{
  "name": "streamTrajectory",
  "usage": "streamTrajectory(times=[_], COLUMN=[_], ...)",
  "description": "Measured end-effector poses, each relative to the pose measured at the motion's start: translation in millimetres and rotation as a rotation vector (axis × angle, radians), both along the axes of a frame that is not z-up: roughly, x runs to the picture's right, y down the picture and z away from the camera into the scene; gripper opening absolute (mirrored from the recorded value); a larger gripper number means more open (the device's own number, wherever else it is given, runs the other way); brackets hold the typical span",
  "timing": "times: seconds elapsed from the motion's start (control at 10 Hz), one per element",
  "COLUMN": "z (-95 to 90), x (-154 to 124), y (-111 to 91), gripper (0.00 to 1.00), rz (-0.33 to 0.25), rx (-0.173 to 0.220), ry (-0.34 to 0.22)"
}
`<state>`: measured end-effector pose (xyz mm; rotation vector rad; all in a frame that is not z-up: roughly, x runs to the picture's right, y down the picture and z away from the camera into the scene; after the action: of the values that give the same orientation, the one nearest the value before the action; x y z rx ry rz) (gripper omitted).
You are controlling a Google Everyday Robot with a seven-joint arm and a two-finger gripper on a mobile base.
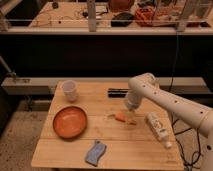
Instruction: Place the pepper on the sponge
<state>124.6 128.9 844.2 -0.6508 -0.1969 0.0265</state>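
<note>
The pepper (123,118), small, orange and tapered, lies on the wooden table (120,140) right of the middle. My gripper (129,107) hangs at the end of the white arm just above and slightly right of the pepper, very close to it. The sponge (95,152), a flat blue-grey pad, rests near the table's front edge, left of and in front of the pepper.
A round orange plate (70,122) sits at the left, a white cup (69,90) behind it. A black bar (118,92) lies at the back. A white bottle (158,129) lies on its side at the right. A railing and shelf run behind the table.
</note>
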Motion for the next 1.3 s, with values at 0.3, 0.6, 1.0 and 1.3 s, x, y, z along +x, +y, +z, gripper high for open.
streamTrajectory(times=[0.3,0.6,1.0,1.3], z=[4.8,16.5,21.3,29.9], x=[-3.7,-9.3,-6.7,-11.6], y=[7.1,20.1,27.4,35.3], gripper=[0.8,0.8,0.8,0.8], rz=[0.013,0.024,0.037,0.037], rx=[-0.016,-0.028,-0.033,-0.036], ry=[0.004,0.005,0.013,0.013])
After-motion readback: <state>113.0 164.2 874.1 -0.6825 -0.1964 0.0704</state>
